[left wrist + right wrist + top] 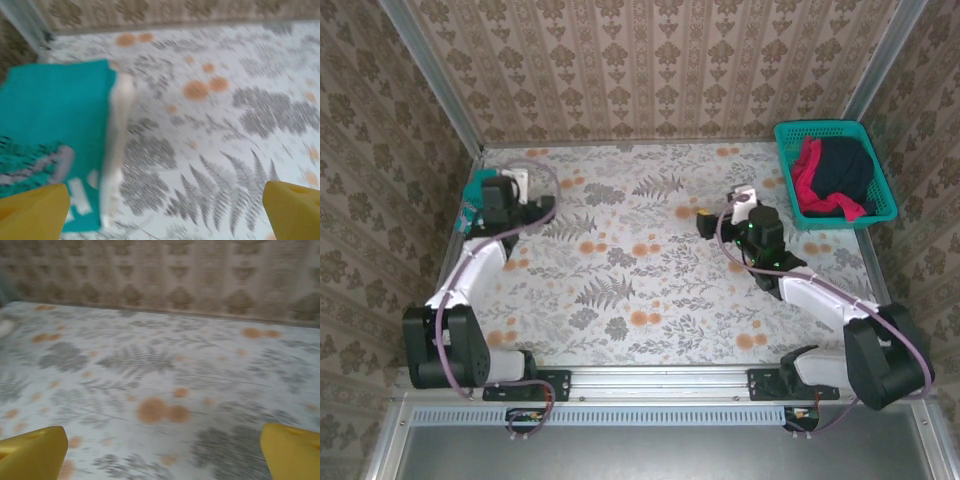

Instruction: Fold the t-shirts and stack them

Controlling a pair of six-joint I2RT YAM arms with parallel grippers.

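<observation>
A folded teal t-shirt (47,117) with white print lies on top of a cream-white t-shirt (120,125), whose edge sticks out on its right side. This stack sits at the table's far left, where the teal (472,197) and the cream-white (518,179) both peek out beside the left arm. My left gripper (165,220) hangs open just right of the stack with bare tablecloth between its yellow fingertips (32,210). My right gripper (162,460) is open over bare tablecloth mid-table (706,222). A red t-shirt (807,176) and a dark navy t-shirt (845,165) lie crumpled in the basket.
The teal mesh basket (847,216) stands at the far right corner. Patterned walls (650,70) close in the table at the back and on both sides. The floral tablecloth (630,280) spreads between the two arms.
</observation>
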